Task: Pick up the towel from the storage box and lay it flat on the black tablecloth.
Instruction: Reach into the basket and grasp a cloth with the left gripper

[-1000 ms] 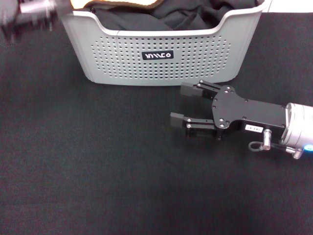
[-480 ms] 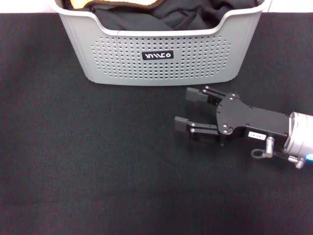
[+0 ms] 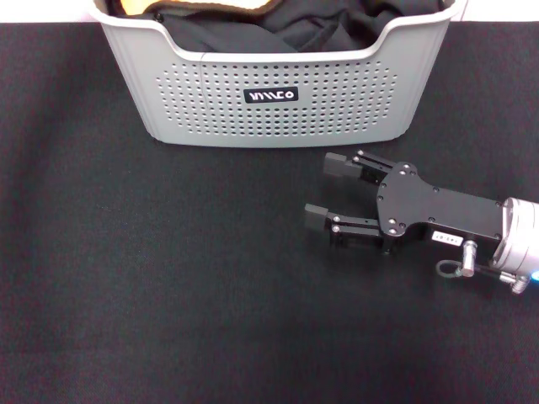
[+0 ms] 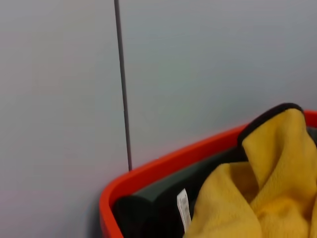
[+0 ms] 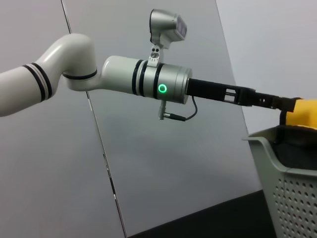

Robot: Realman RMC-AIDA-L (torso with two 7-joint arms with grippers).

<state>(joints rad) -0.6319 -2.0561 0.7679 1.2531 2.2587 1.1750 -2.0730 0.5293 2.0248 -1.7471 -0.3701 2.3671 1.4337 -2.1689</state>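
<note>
The storage box (image 3: 202, 93) stands at the far edge of the black tablecloth (image 3: 126, 278). An orange strip of the towel (image 3: 135, 7) shows at the box's back left corner, lying over black garments (image 3: 278, 29). My left gripper is outside the head view. The right wrist view shows it (image 5: 285, 104) reaching over the box's rim (image 5: 277, 141), right against the yellow towel (image 5: 306, 111). In the left wrist view the towel (image 4: 257, 193) lies at the lower right, inside the rim (image 4: 163, 163). My right gripper (image 3: 317, 187) rests open and holds nothing, low over the cloth in front of the box's right half.
Black garments fill most of the box beside the towel. A grey panelled wall (image 5: 163, 163) stands behind the table. The right arm's body (image 3: 455, 223) lies across the right side of the cloth.
The left arm, blurred at the box's left corner a second ago, has left the head view. My right gripper has drifted slightly right and toward me, still open.
</note>
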